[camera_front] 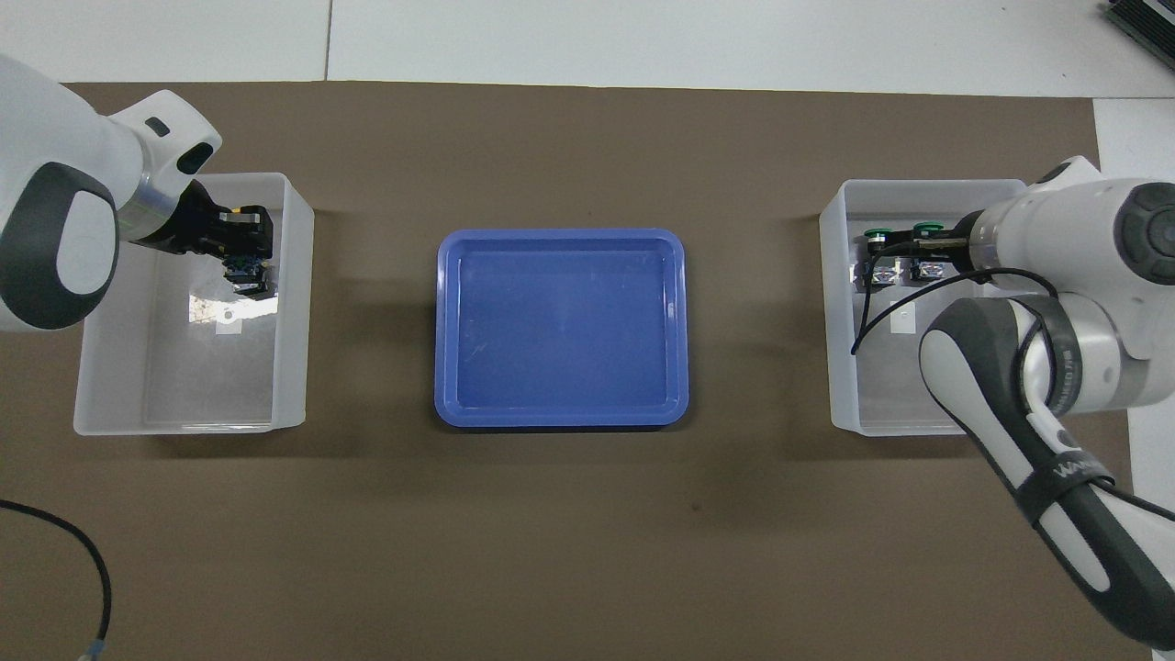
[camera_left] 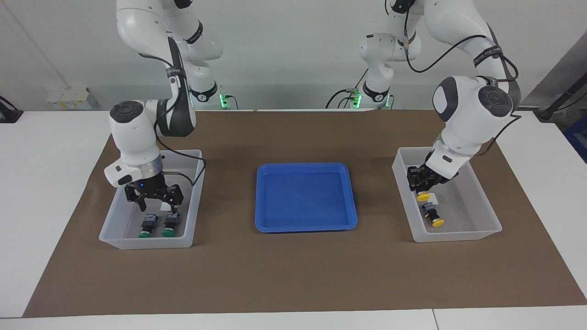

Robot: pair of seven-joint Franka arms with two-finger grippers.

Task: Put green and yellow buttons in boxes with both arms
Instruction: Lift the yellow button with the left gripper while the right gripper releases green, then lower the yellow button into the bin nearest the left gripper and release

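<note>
left claw (camera_front: 246, 240) covers held yellow button (camera_left: 423, 196)

Tray (camera_left: 306, 223) mid-table, between two boxes. Box (camera_left: 120, 241) at right arm's end: two buttons (camera_left: 148, 226) side by side. Box (camera_left: 458, 236) at left arm's end: one button (camera_left: 432, 216) inside.

My two arms (camera_left: 146, 27) are glossy white, built of rounded segments with dark grey round caps over the joints and dark grey panels at the bends. A thin black cable (camera_left: 451, 48) loops along each one, pinned by black straps printed with small white lettering. A silver ring sits at each wrist, above a black hand (camera_left: 153, 196). Green lights glow at both bases.
</note>
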